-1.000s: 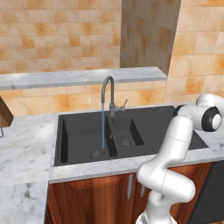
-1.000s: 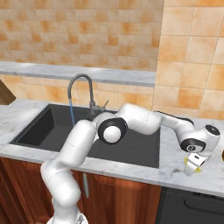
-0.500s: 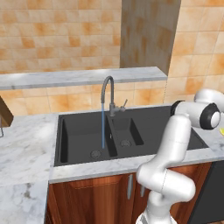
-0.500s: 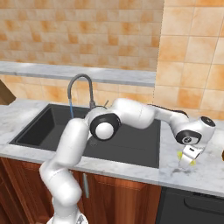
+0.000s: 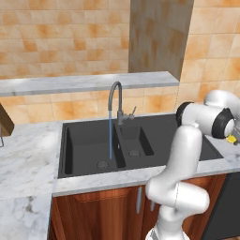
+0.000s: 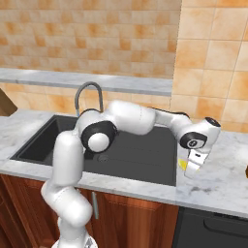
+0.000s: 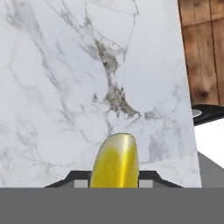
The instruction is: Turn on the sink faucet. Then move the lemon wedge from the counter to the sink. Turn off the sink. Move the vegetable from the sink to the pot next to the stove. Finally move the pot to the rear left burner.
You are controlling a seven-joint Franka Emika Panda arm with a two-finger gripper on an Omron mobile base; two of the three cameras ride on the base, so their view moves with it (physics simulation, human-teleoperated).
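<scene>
Yellow lemon wedge (image 7: 115,159), clenched between the gripper (image 6: 190,167) fingers just above the marble counter (image 6: 218,179) right of the sink (image 5: 154,126), apparently raised for carrying under the running faucet (image 5: 115,101).

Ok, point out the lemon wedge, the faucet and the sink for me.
lemon wedge (image 7: 115,162), hand view, middle of its yellow rind.
faucet (image 5: 112,96), left base view, on the gooseneck.
sink (image 5: 84,140), left base view, larger basin's floor.
</scene>
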